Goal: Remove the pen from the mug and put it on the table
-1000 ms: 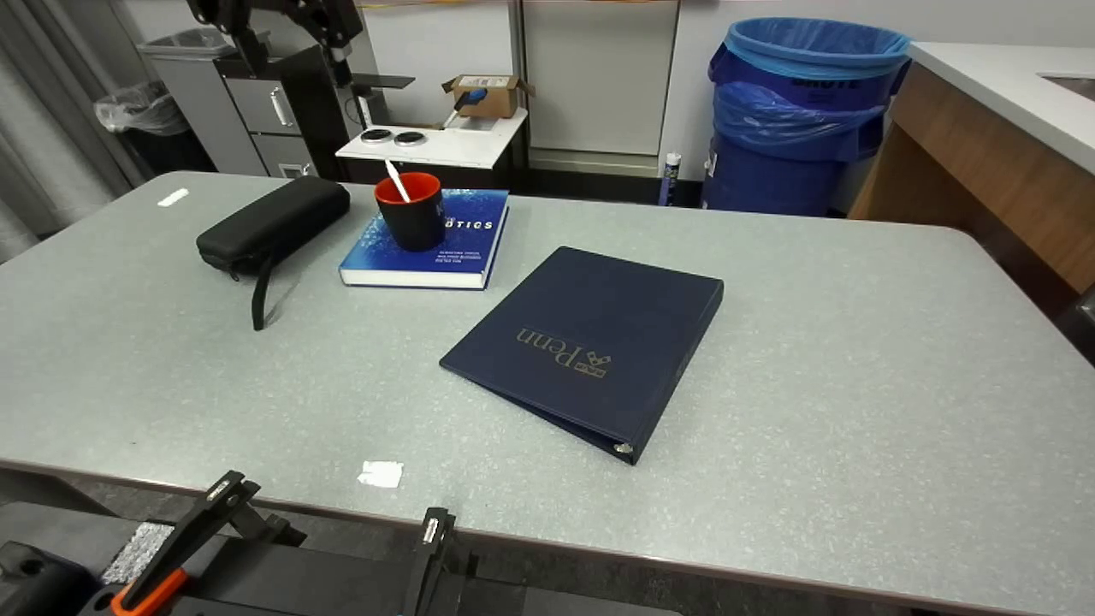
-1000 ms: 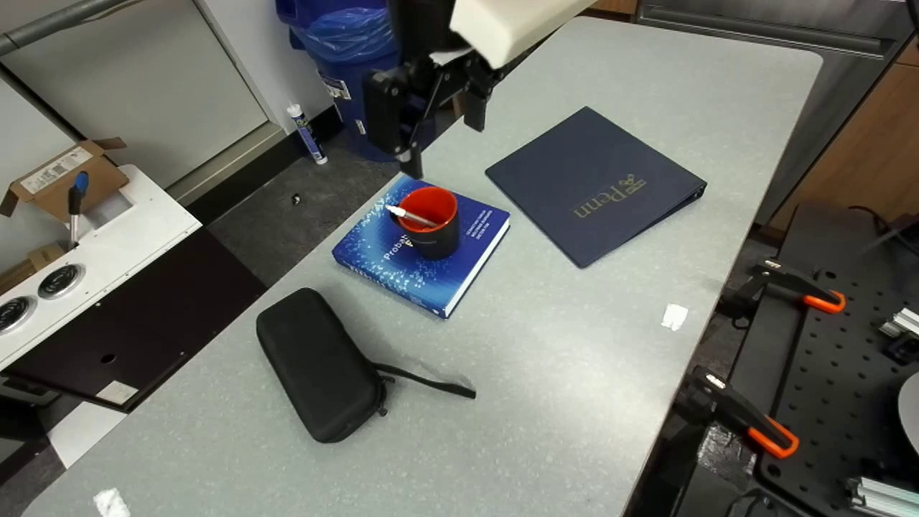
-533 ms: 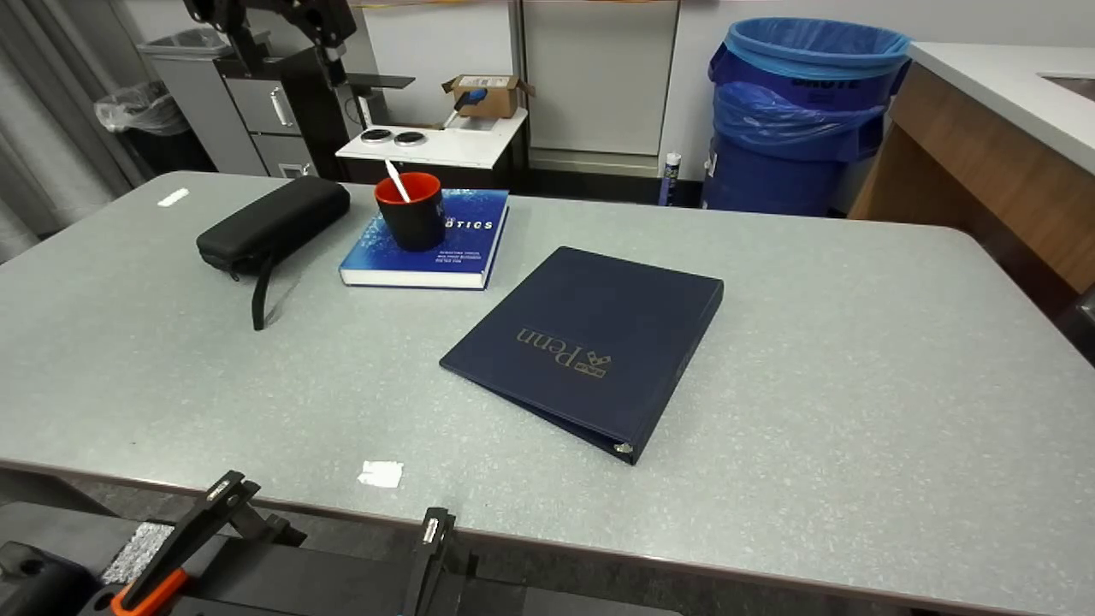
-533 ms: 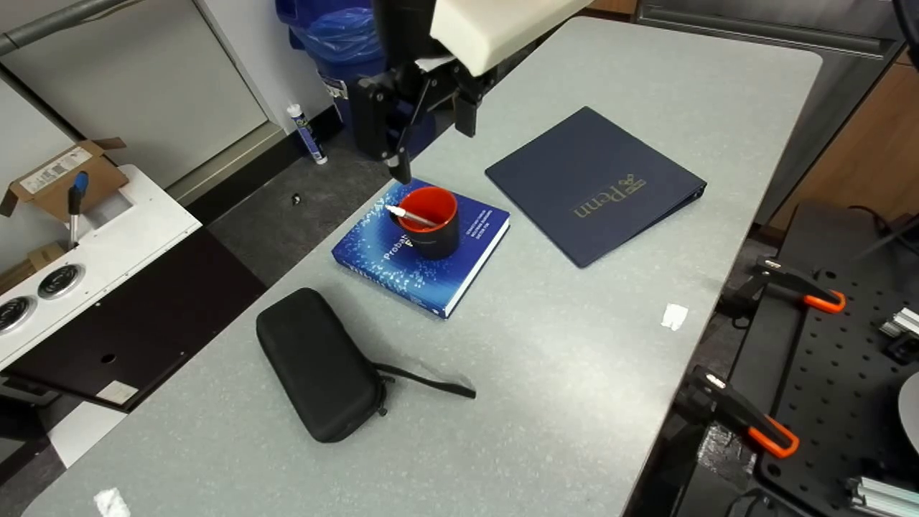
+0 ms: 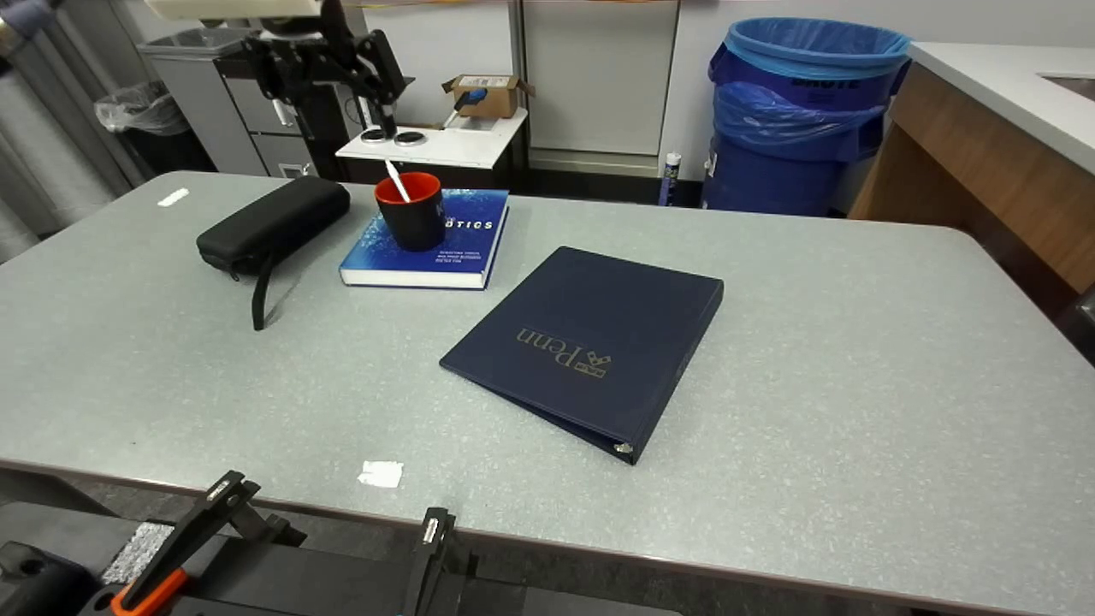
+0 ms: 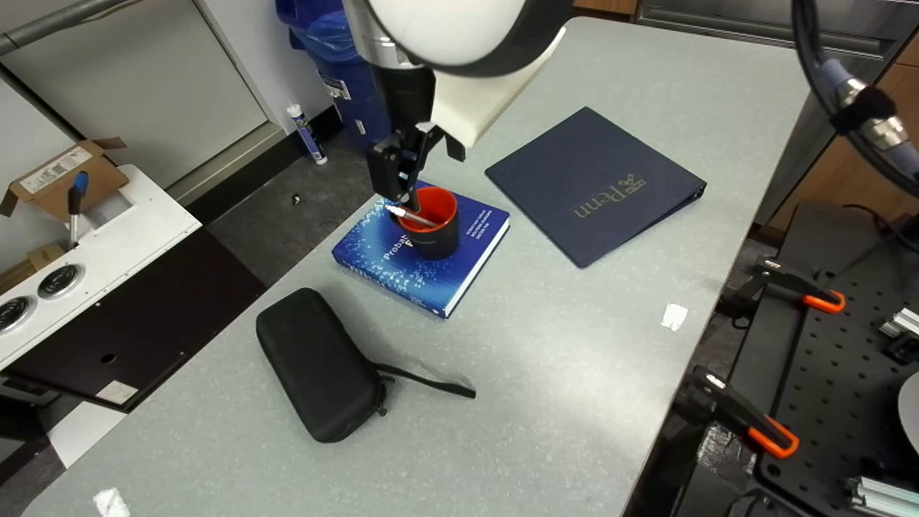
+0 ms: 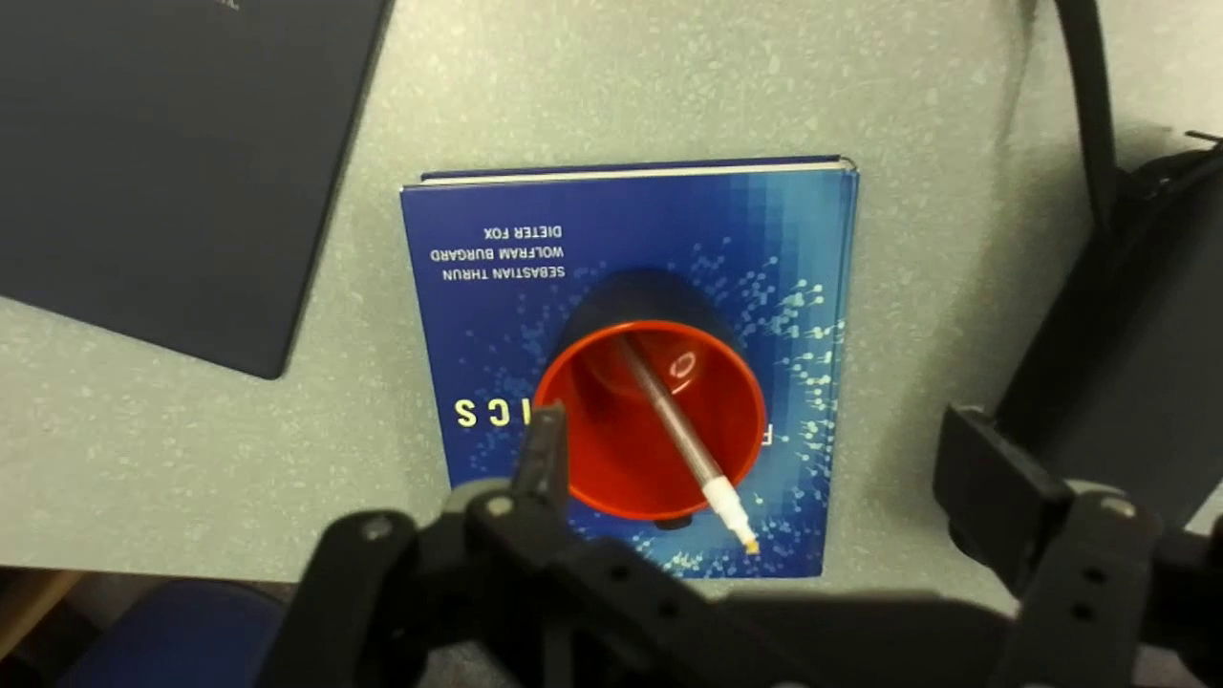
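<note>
White-tipped pen [image 7: 678,425] leaning in a red-lined mug [image 7: 616,449], mug standing on a blue book [image 7: 478,334], book flat on the grey worktop [image 7: 669,86], tool [image 7: 755,435] spread wide above

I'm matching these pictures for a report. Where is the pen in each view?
In an exterior view: the pen is upper left, rising from the mug.
In an exterior view: the pen is slightly left of and above centre, jutting past the mug's rim.
In the wrist view: the pen is right of and below centre, slanting across the mug's red inside.
Landmark in all three: the blue book under the mug.
</note>
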